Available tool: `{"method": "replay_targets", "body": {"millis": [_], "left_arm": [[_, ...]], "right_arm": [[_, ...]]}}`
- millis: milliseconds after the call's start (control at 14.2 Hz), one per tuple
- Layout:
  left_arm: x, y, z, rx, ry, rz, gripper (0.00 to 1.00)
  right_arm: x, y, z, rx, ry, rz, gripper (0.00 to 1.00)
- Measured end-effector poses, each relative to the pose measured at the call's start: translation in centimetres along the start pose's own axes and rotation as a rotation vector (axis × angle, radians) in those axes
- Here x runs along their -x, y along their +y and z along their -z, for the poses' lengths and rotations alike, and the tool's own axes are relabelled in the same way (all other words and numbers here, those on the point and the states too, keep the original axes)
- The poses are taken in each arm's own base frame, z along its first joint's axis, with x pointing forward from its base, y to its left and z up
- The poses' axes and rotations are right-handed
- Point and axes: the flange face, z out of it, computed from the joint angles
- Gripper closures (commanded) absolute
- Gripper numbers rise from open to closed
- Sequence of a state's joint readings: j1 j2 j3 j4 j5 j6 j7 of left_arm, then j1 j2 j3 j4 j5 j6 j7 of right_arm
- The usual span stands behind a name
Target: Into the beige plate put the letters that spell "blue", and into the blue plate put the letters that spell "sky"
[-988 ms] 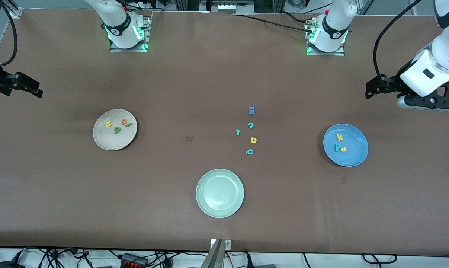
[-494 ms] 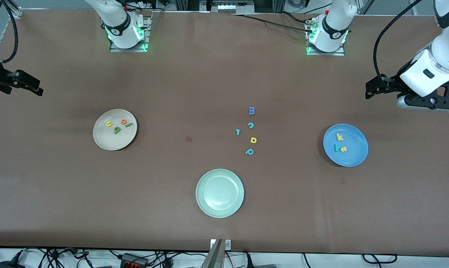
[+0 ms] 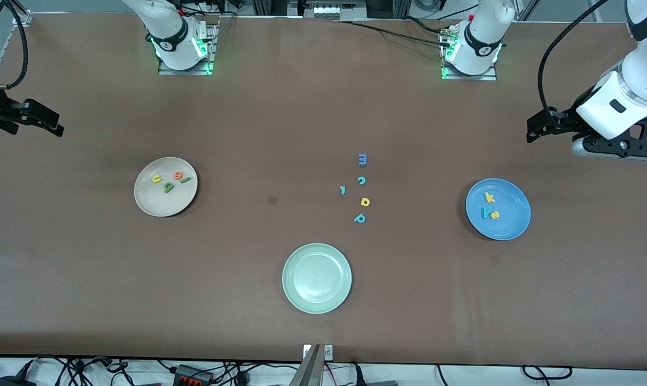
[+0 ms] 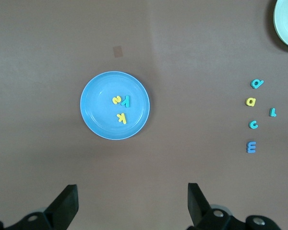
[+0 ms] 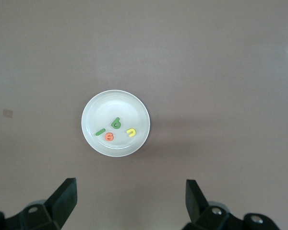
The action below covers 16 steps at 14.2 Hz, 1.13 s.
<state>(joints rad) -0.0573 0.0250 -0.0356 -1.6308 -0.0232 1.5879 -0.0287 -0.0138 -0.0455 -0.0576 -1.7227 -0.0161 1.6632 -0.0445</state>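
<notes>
1. The pale green plate [image 3: 317,278] sits nearest the front camera on the brown bench [image 3: 87,279], with nothing in it.
2. A bit farther, five loose letters [image 3: 360,188] lie together in the middle of the bench: a teal p, a yellow one, a small teal one, a teal c and a blue m.
3. The beige plate [image 3: 146,201] lies toward the right arm's end. In it are the letters that spell "blue" [image 3: 170,179]. The right wrist view shows them more clearly: green b, green l, orange e, yellow u.
4. The blue plate [image 3: 511,222] lies toward the left arm's end. It holds the letters that spell "sky" [image 3: 489,206]. The left wrist view also catches the loose letters.
5. The right claw [image 5: 130,203] hangs high over the bench near the beige plate, fingers spread, holding nothing.
6. The left claw [image 4: 133,206] hangs high near the blue plate, fingers spread wide, holding nothing.
</notes>
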Motion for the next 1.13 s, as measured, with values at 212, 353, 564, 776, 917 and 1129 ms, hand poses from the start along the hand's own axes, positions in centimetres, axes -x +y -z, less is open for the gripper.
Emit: {"method": "replay_targets", "body": {"millis": [212,353,564,776,917,1129], "left_arm": [[0.0,0.0,0.0,0.000,0.000,0.000,0.00],[0.0,0.0,0.0,0.000,-0.001,0.000,0.00],[0.1,0.0,-0.1,0.000,-0.011,0.001,0.00],[0.2,-0.1,-0.1,0.000,-0.015,0.002,0.00],[0.2,-0.1,-0.1,0.000,-0.016,0.002,0.00],[0.2,-0.1,-0.1,0.000,-0.016,0.002,0.00]], "right_arm": [[0.0,-0.2,0.0,0.000,-0.001,0.005,0.00],[-0.1,-0.6,0.0,0.000,0.005,0.015,0.00],[-0.3,-1.6,-0.1,0.001,0.014,0.032,0.00],[-0.4,-1.7,-0.2,0.001,0.016,0.034,0.00],[-0.5,-1.7,-0.2,0.001,0.018,0.034,0.00],[-0.5,-1.7,-0.2,0.001,0.019,0.034,0.00]]}}
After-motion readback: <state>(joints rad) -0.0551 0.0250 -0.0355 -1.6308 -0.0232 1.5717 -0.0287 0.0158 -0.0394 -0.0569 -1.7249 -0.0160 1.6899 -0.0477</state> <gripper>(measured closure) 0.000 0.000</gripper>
